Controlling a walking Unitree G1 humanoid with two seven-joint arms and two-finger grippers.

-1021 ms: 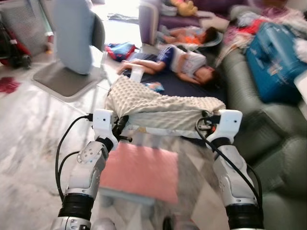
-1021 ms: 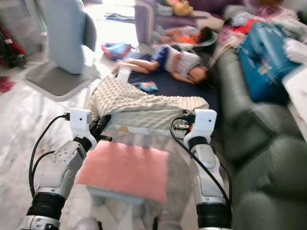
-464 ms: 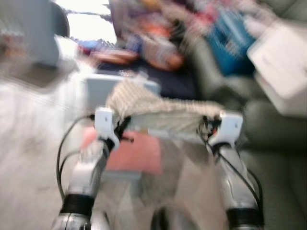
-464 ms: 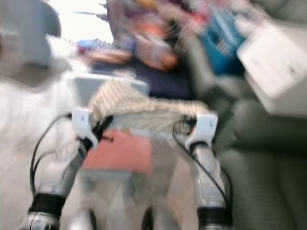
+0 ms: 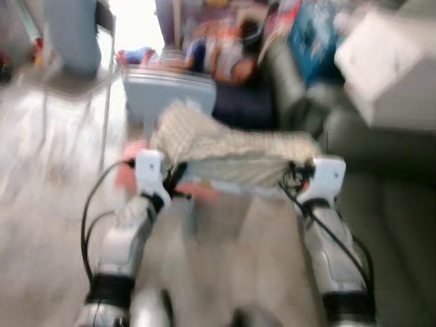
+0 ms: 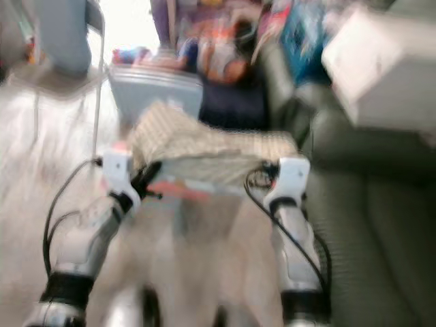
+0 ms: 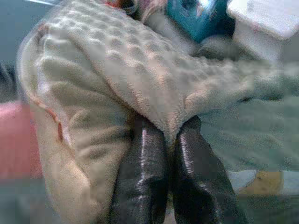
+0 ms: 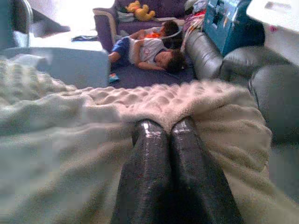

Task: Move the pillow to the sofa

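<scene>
A cream pillow (image 5: 231, 146) with a bumpy knit top hangs level between my two arms, in front of my chest. On its left end my left gripper (image 7: 170, 125) is shut, the black fingers (image 7: 140, 172) pinching a fold of the cover. My right gripper (image 8: 167, 125) is shut on the pillow's right end (image 8: 219, 100), its fingertips buried in the fabric. The dark green leather sofa (image 5: 385, 211) runs along my right side, close to my right arm. The head views are blurred.
A white box (image 5: 388, 65) and a blue case (image 8: 233, 23) rest on the sofa further back. Two people (image 8: 145, 49) lie on a dark mat ahead. A pale blue box (image 5: 170, 92) stands just beyond the pillow. A chair (image 5: 75, 41) is at far left.
The whole picture has shifted, so the camera has moved: the sofa and white box now loom larger on the right. The pink-topped stool is now mostly hidden behind my left gripper and the pillow. Both grippers still hold the pillow.
</scene>
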